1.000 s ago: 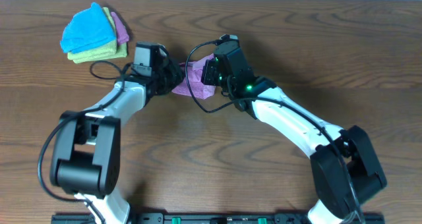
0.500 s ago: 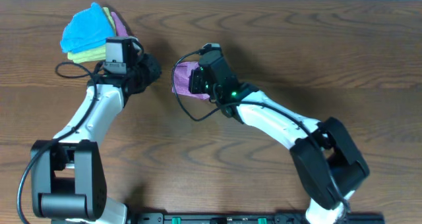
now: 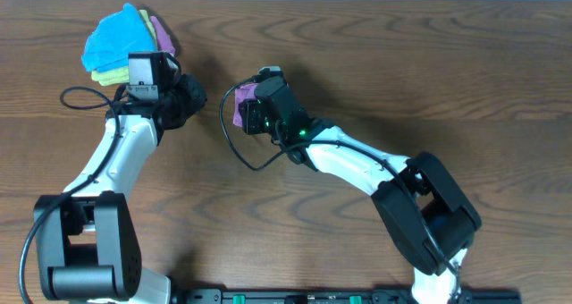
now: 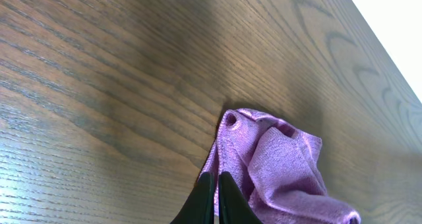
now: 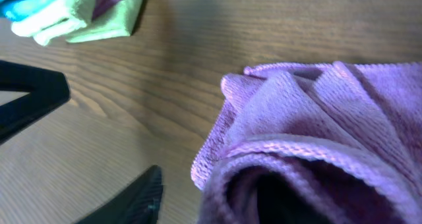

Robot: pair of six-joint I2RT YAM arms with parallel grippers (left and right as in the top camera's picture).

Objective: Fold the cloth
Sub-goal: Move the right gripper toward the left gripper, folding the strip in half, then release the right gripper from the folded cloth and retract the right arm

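The lilac cloth lies bunched on the wooden table, left of centre. It also fills the lower part of the left wrist view and the right half of the right wrist view. My right gripper is right at the cloth and is open. One black finger shows apart from the cloth, and the other is hidden under the folds. My left gripper is shut and empty, a short gap left of the cloth. Its tips point at the cloth's edge.
A stack of folded cloths sits at the back left: bright blue on top, yellow-green under it, a pink-purple piece beside. The stack also shows in the right wrist view. The left gripper's body is near it.
The left gripper has moved left toward the stack. The right gripper has moved left over the cloth, which is now more bunched.
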